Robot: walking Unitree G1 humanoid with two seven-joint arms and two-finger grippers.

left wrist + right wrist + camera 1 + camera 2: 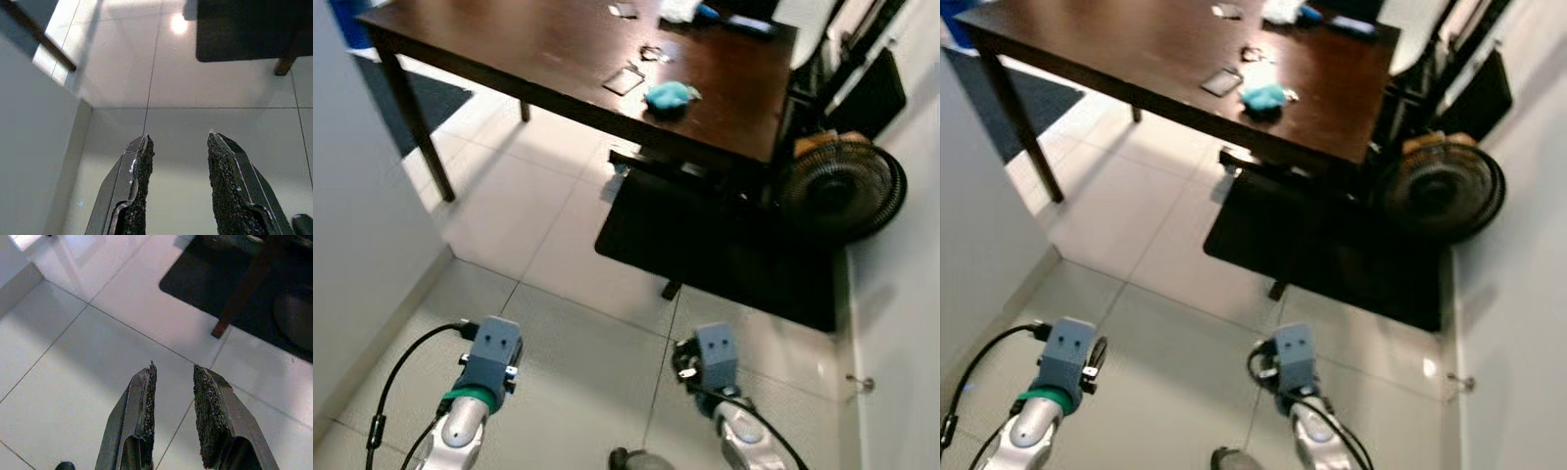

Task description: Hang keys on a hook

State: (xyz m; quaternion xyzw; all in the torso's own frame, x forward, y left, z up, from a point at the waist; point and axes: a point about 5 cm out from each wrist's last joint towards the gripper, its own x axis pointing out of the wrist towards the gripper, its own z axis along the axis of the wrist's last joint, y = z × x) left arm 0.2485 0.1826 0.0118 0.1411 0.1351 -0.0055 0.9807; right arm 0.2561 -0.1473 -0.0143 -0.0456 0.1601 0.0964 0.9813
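Soft, even daylight across the pale floor tiles (pixel 558 392), both head views slightly blurred and the right eye view softer still. Glare flares white on the dark table (pixel 607 49) top at the far side, while deep shadow swallows the black mat (pixel 724 255) beneath it. A bright round reflection gleams on the tile in the left wrist view.

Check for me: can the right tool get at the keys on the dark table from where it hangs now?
Probably not yet. The right tool hangs low over the floor tiles, open and empty, while the keys lie far ahead on the table. Nothing blocks the approach; the robot must step closer.
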